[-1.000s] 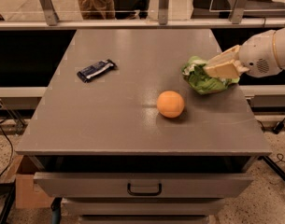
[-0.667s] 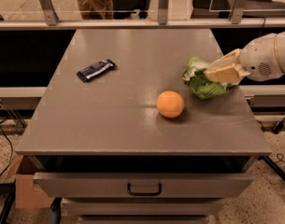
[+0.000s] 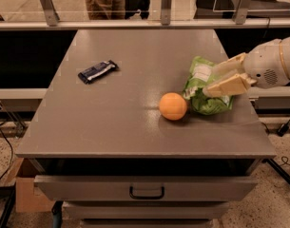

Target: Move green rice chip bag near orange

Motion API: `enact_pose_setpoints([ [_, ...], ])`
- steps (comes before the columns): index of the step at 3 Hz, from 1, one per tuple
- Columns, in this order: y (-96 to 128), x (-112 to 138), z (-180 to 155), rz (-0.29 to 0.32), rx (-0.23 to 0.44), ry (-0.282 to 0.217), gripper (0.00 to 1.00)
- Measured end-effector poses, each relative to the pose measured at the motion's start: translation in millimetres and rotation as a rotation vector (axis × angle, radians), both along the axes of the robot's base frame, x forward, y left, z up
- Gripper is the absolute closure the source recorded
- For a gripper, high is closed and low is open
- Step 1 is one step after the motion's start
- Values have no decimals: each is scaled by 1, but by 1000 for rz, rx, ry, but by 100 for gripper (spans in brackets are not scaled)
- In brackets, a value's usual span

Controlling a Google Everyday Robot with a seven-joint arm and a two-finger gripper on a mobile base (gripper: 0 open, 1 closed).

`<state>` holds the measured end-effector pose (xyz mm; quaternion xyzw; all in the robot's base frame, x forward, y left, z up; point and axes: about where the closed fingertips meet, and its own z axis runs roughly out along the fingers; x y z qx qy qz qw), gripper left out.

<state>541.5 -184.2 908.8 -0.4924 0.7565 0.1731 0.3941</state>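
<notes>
Camera view is showing the gripper (image 3: pixel 210 81) reaching in from the view's right w/ its two tan fingers straddling the green rice chip bag (image 3: pixel 212 103). One finger is lying along the bag's upper edge and the other across its middle, but the jaws are wide open, no longer clamped on the bag.

Vs. a sec ago, bag and gripper are sitting a bit nearer the table's front edge, and the gap to the orange (image 3: pixel 173 106) is shrinking to almost nothing. The orange is staying in the same spot, just past the fingertips, right beside the bag's lower corner and poss. touching it. I'm reading that as the task being nearly done, w/ only backing off remaining.

The bag is looking puffy and crinkled: thin light-green film w/ white label patches, prob. springy to the touch. The orange is round, smooth and evenly coloured. The table (image 3: pixel 135 127) under them is flat grey w/ a faint sheen. Well beyond the orange from the jaws, a flat dark blue bar (image 3: pixel 97 71) is lying untouched.
</notes>
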Motion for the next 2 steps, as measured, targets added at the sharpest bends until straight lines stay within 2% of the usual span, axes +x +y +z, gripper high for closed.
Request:
enact_pose_setpoints([
  [1,3,-6,2,7,3,-1,0],
  [2,-16,-1,13,-58,61,-48,0],
])
